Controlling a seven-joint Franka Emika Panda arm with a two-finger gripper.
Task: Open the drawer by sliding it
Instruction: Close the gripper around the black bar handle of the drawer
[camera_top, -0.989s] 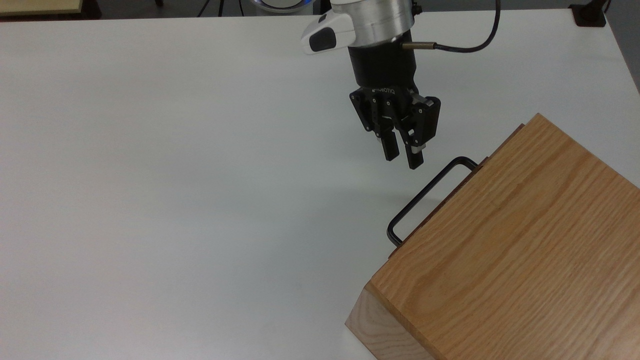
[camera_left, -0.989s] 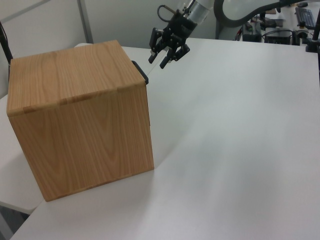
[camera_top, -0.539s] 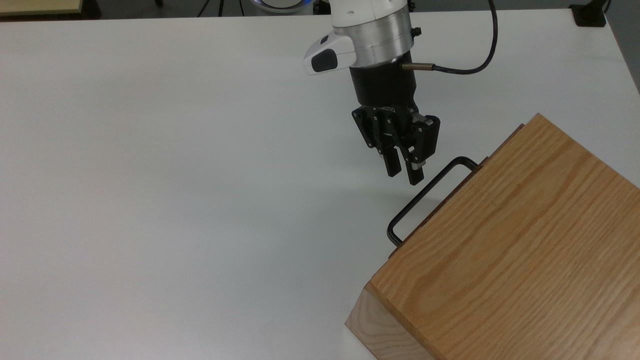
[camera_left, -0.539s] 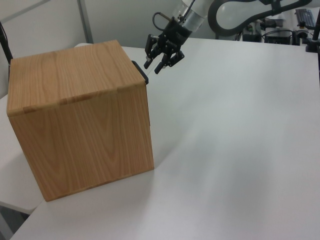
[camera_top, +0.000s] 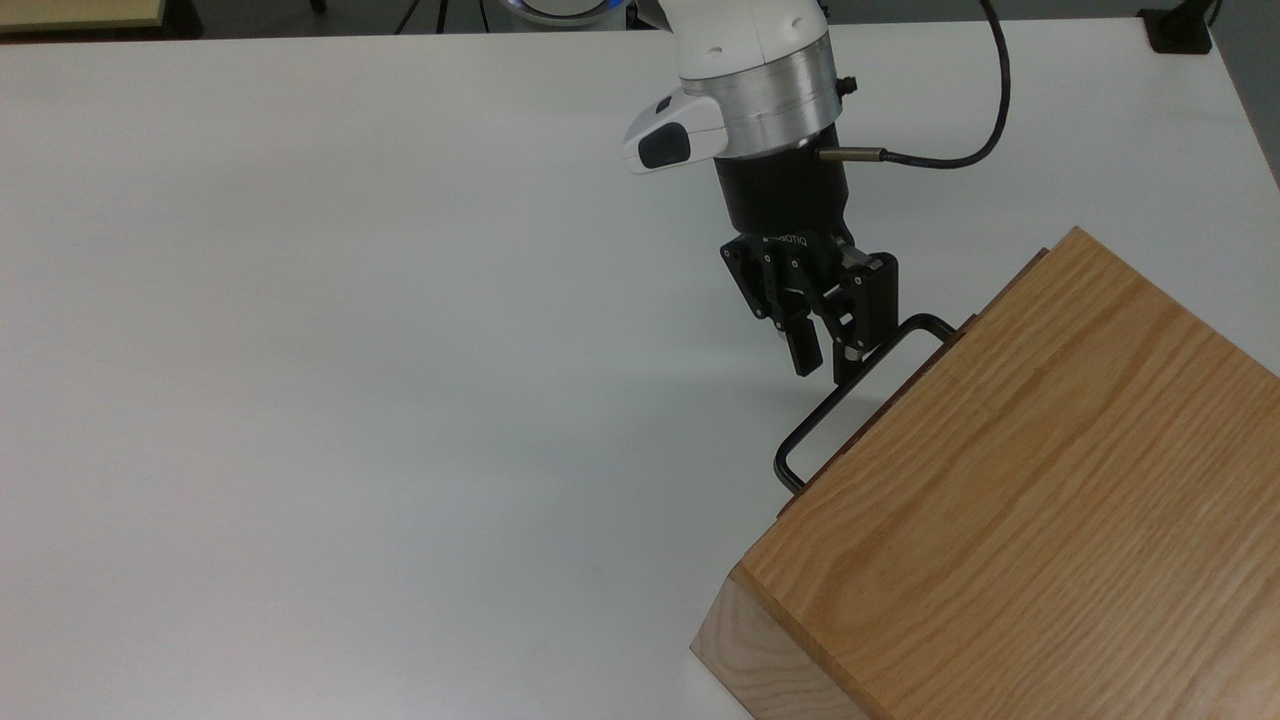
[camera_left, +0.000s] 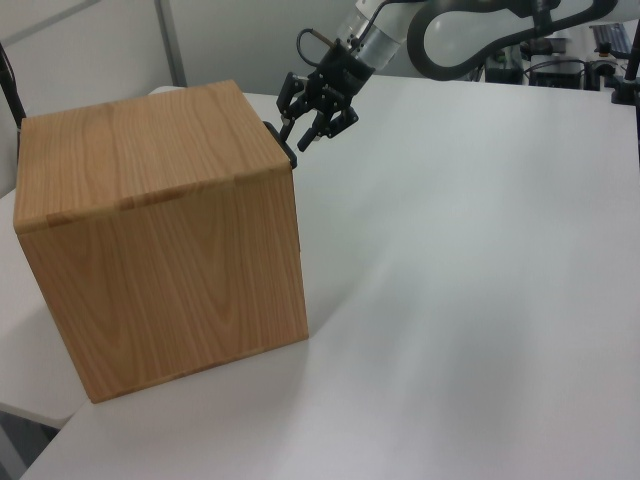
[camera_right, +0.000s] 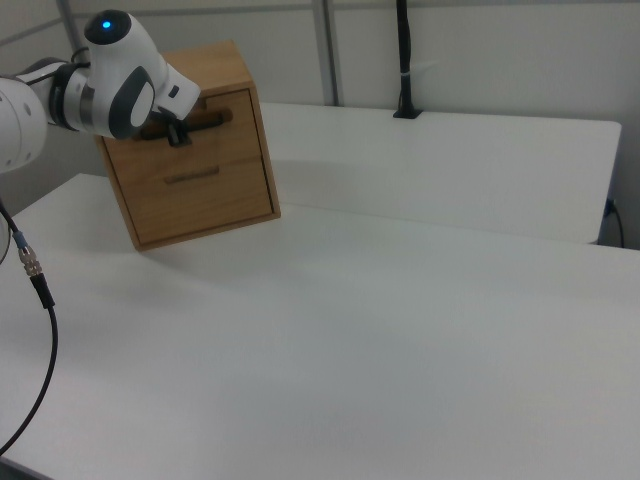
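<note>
The pincer, fingers spread, hangs near the handle's middle; closing off-centre instead could skew the drawer and jam it.

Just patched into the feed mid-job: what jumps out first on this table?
The big oak-grained box dominates, sitting at the top view's lower right on an otherwise plain white table. Next is the black gripper, fingers open, poised right at the thin black handle that sticks out from the box's front. In the right view the box front shows two drawer panels, and the arm covers part of the upper drawer.
</note>
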